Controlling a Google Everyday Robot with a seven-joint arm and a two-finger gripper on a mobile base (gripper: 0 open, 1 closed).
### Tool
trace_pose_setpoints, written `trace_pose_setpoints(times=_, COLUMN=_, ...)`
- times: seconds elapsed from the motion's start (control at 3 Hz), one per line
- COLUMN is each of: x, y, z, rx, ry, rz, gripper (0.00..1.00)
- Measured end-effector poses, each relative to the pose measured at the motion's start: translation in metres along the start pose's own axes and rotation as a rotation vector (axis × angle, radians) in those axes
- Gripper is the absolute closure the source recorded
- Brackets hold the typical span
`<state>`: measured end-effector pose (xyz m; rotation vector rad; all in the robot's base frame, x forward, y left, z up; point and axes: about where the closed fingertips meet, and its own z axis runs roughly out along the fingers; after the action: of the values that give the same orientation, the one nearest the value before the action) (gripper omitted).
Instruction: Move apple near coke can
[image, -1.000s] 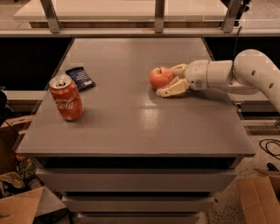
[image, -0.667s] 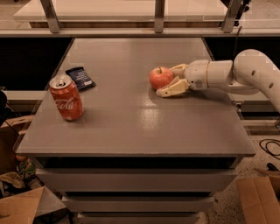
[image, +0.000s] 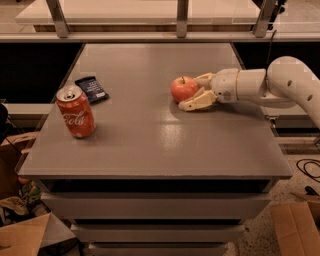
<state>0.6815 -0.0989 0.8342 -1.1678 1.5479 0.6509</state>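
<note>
The red-orange apple (image: 183, 88) rests on the grey table (image: 160, 145), right of the middle. My gripper (image: 191, 93) reaches in from the right at table height. Its fingers (image: 196, 102) are shut right beside the apple's right side, not holding it. The red coke can (image: 75, 111) stands upright near the table's left front, well to the left of the apple and apart from it.
A flat dark-blue snack packet (image: 91, 88) lies behind the can near the left edge. A shelf with metal posts (image: 183, 15) runs along the back. Cardboard boxes (image: 297, 227) and clutter sit on the floor at both sides.
</note>
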Motion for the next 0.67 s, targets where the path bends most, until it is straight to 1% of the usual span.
trace_pose_setpoints(times=0.67, x=-0.0001, y=0.0000, z=0.0000, rx=0.000, ry=0.000, rz=0.000, gripper=1.00)
